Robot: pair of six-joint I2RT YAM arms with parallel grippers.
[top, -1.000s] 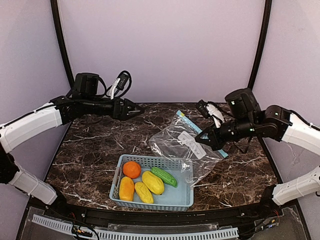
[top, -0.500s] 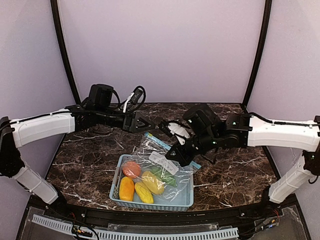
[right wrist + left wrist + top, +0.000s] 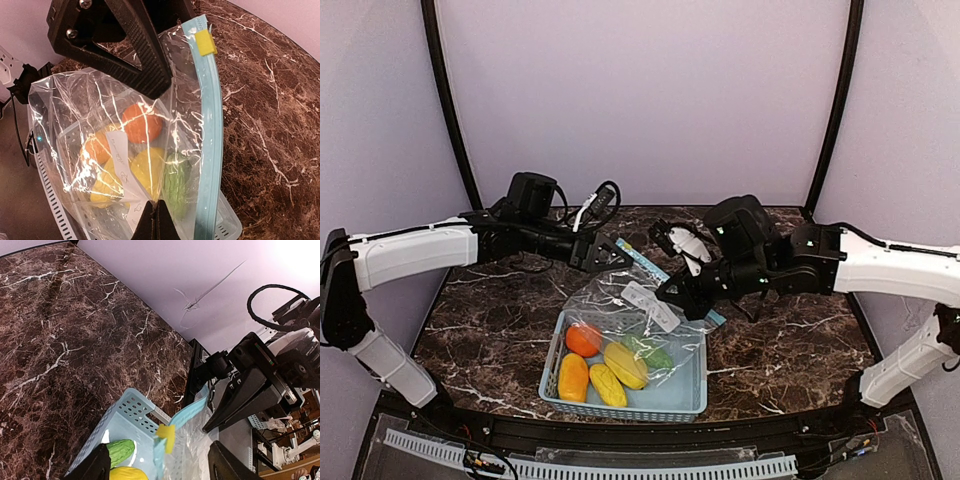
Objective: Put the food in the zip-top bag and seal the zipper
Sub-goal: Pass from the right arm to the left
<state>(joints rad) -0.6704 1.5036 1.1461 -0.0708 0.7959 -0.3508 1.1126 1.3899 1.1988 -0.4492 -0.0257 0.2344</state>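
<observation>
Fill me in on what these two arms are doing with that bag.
The right gripper is shut on the clear zip-top bag, holding it up over the light blue basket. The left gripper is open, its jaws standing either side of the bag's zipper near the yellow slider. The food, an orange, three yellow fruits and a green pod, lies in the basket; none is in the bag yet.

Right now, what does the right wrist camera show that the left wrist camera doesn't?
Right wrist only: the orange and the white label through the zip-top bag, pinched by the shut right gripper. Left wrist only: the left gripper open, the zipper end between its fingers. Both: that zipper's yellow slider, the green pod, the basket.
</observation>
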